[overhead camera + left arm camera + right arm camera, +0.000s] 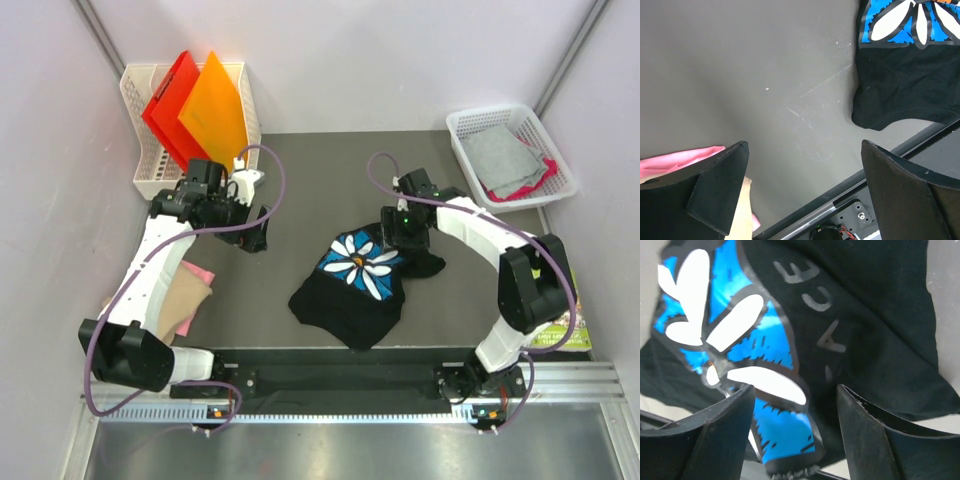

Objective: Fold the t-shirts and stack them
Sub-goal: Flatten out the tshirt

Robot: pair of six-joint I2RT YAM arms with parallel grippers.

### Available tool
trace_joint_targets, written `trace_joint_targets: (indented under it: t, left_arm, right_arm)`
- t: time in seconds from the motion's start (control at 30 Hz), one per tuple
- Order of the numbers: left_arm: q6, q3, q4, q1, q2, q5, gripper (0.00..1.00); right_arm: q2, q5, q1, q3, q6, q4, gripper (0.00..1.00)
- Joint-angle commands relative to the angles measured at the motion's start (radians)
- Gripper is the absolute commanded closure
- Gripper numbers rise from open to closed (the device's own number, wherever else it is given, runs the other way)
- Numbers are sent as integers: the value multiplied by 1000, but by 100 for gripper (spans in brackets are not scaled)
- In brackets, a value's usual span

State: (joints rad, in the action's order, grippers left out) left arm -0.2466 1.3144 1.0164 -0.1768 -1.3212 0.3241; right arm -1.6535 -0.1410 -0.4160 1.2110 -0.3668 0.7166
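Black daisy t-shirt (865,315) beneath right tool (795,425), jaws parted, left tool (804,146) spread wide

red folder (166,100), orange folder (216,112) standing tilted in white rack (142,165).

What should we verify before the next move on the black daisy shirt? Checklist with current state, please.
1. Right gripper placed over the black t-shirt: ok, its fingers straddle the cloth by the daisy print.
2. Right grip closed on the cloth: not ok, the jaws stand apart.
3. Left gripper free: ok, open and empty above the bare mat, beside the shirt's hem.
4. Shirt lying flat: not ok, it is bunched, with a crumpled part by the right wrist.
5. Stack ready: cannot tell, the tan shirt and pink shirt lie partly under the left arm.
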Motion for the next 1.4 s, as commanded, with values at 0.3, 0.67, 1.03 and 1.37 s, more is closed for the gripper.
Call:
trace_joint_targets:
  t: [0.3, 0.67, 1.03, 1.37]
  left_arm:
    - [-28, 32, 16, -3, 22, 10, 1]
    - [-16, 49, 25, -50, 1, 50, 2]
    - [36, -17, -68, -276, -53, -48, 1]
    - [139, -44, -205, -285, -85, -191, 1]
  right_arm:
    - [-69, -58, 6, -71, 3, -83, 90]
    - [47, 72, -69, 542, 83, 78, 100]
    - [227, 40, -101, 368, 39, 122, 100]
    - [399, -38, -191, 69, -10, 175, 100]
